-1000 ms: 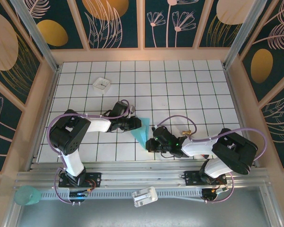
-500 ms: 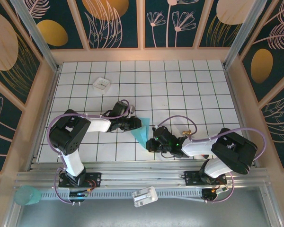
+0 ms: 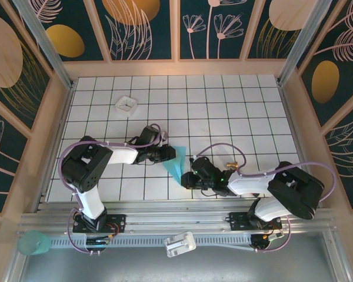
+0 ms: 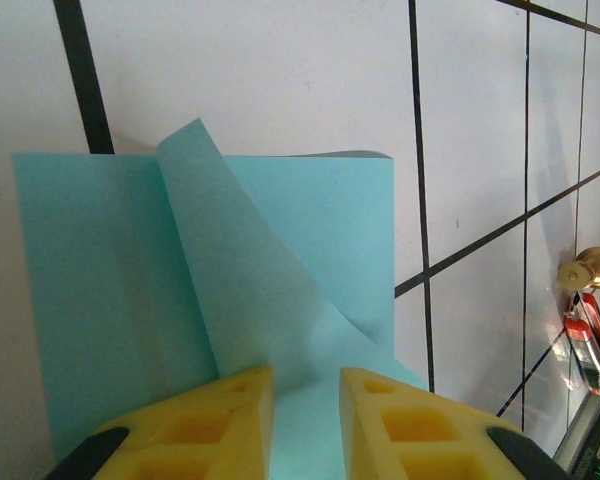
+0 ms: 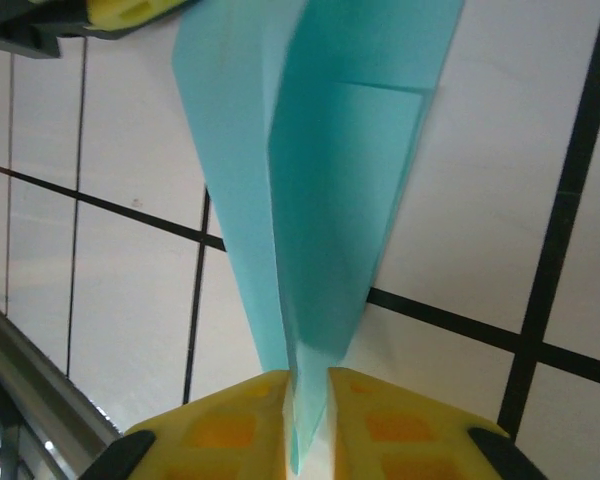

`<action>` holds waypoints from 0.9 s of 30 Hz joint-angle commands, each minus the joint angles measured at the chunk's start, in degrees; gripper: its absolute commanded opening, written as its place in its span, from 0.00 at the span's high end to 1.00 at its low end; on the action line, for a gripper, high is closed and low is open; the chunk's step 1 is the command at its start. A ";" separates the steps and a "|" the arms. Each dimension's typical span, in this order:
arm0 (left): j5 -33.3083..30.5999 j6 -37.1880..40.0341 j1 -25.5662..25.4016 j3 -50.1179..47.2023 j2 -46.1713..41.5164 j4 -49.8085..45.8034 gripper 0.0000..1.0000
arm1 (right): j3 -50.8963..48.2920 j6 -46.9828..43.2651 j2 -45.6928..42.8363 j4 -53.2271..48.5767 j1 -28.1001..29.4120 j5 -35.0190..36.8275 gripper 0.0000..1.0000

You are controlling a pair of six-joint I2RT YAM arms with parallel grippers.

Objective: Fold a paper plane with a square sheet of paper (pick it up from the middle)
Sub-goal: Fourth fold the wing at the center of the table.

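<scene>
1. Shifted since the earlier frame: the right arm's elbow sits a little further right and nearer the base rail. The left arm and the paper plane (image 3: 175, 166) lie as they did.
2. Item, paper plane: a turquoise wedge on the tabletop (image 3: 223, 106), between the two end effectors in the middle of the near rows of tiles.
3. Item, left end effector (image 3: 165, 154): at the wide end of the paper. The left wrist view (image 4: 305, 375) shows the jaws partly apart with paper lying across the gap and no pinch to be seen.
4. Item, right end effector (image 3: 187, 176): at the narrow end. The right wrist view (image 5: 310, 375) shows the fingers close together with the paper's tip in the slim gap. You cannot tell whether they bite or merely flank it.
5. Progress, judged: the square is already folded into a layered taper, so the early creases are done. One flap still needs flattening, and the final folds and the lift are left.
6. View differences:
   - The left wrist view shows a flap (image 4: 240, 270) curling up off the layer below, which the top view does not resolve.
   - The right wrist view shows the long centre crease (image 5: 280, 200) and stacked layers.
   - The top view places a small white tray (image 3: 127, 104) well apart, far left.
</scene>
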 commanded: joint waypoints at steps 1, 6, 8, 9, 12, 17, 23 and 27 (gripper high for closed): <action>-3.45 1.71 0.14 -0.43 2.94 -4.77 0.74 | 0.33 -1.83 -2.89 -2.22 -0.12 0.20 0.80; -3.45 1.67 0.10 -0.43 2.89 -4.77 0.74 | 1.27 -3.93 -5.20 -5.05 -0.12 1.07 0.77; -3.43 1.71 0.15 -0.43 2.92 -4.77 0.74 | 2.02 -5.30 -5.76 -5.37 0.05 0.99 0.77; -3.46 1.67 0.11 -0.43 3.02 -4.77 0.74 | 2.52 -5.95 -5.63 -5.27 0.23 0.71 0.77; -3.45 1.72 0.16 -0.30 3.13 -4.77 0.74 | 4.54 -7.33 -3.57 -5.43 0.45 -0.41 0.82; -3.45 1.67 0.12 -0.17 3.12 -4.86 0.74 | 6.79 -8.67 0.06 -5.51 0.50 -1.26 0.88; -3.36 1.69 0.16 -0.04 3.06 -4.95 0.74 | 7.51 -9.18 2.82 -5.54 -0.17 -2.27 0.91; -3.37 1.72 0.14 -0.07 3.14 -4.98 0.74 | 6.50 -8.64 3.07 -5.29 -0.64 -2.22 0.92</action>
